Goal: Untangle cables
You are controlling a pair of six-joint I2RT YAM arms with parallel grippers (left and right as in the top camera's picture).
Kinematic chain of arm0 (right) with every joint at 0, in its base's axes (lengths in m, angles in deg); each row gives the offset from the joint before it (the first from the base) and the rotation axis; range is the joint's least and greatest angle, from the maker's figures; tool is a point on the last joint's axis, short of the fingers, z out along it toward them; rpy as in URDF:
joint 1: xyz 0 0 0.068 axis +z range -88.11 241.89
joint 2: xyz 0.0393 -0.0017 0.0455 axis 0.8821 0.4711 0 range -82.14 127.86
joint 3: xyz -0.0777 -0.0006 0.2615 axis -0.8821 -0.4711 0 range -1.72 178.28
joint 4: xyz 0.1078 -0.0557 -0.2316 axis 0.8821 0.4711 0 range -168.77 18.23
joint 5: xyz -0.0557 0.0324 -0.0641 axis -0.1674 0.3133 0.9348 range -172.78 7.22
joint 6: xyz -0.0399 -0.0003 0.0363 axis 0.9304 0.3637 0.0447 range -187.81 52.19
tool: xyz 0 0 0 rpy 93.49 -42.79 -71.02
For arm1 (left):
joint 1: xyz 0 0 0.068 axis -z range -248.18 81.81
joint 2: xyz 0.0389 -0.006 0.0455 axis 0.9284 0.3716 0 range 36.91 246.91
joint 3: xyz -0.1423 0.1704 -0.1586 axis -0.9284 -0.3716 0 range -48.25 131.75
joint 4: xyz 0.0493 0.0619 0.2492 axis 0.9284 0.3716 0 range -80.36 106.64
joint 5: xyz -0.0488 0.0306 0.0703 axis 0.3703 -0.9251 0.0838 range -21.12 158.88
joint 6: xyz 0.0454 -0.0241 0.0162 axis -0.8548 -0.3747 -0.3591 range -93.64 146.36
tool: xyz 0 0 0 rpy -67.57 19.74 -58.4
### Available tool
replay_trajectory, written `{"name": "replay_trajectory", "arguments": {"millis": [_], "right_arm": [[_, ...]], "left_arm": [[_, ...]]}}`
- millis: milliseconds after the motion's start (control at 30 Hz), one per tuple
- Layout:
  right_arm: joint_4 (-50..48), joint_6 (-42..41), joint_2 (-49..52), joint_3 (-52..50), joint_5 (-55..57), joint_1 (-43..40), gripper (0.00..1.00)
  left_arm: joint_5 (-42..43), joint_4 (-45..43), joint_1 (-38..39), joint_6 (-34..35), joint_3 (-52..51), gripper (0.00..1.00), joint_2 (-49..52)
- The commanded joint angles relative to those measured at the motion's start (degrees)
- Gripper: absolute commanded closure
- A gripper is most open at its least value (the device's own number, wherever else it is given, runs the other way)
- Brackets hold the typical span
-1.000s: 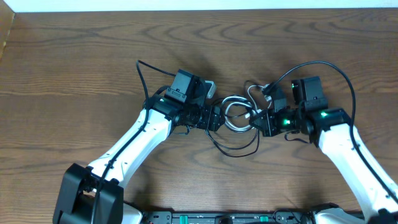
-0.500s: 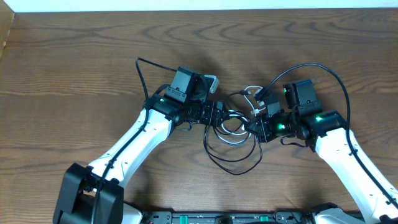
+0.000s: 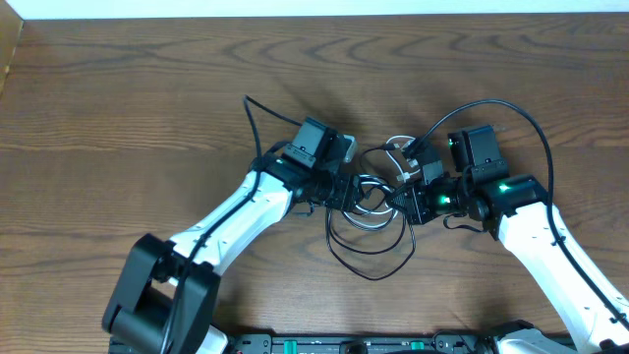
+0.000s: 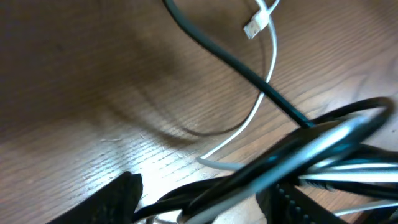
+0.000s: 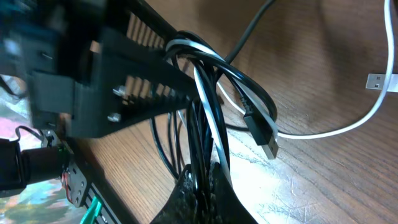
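Black cable (image 3: 369, 274): thin, limp and glossy; its slack loop sags wider across the table (image 3: 118, 118) than a second ago, so we judge the knot is loosening but not yet free.
White cable (image 3: 395, 144): shorter and pale, threaded through the black coils; we see both cords heaped mid-table between the arms.
Left gripper (image 3: 344, 189): has slid right, up against the coils; its fingers are spread with strands running between them, and we see nothing pinched.
Right gripper (image 3: 401, 200): pinching black and white strands together.
Plug (image 4: 251, 27): small white end, lying loose on the wood.
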Motion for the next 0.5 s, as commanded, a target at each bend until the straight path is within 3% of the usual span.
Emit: {"name": "replay_trajectory", "arguments": {"millis": [0,100,133,267,467], "right_arm": [[-0.3,0.6,-0.5,0.2,-1.3,0.4,0.99],[-0.3,0.6,-0.5,0.2,-1.1,0.4,0.99],[-0.3,0.4,-0.5,0.2,-0.5,0.4,0.99],[0.5,-4.6,-0.5,0.2,7.7,0.0,0.99],[6.9,-20.9,-0.5,0.2,37.1,-4.3,0.99]], "left_arm": [[-0.7,-0.1,0.5,-1.0,-0.7,0.46,2.3],[-1.5,0.0,0.2,-2.9,-0.7,0.81,2.4],[-2.2,0.2,-0.1,-2.9,-0.6,0.85,2.1],[-2.7,1.4,-2.8,-2.9,-0.6,0.92,0.1],[-2.6,6.1,-8.8,-2.9,-0.6,0.92,-3.1]]}}
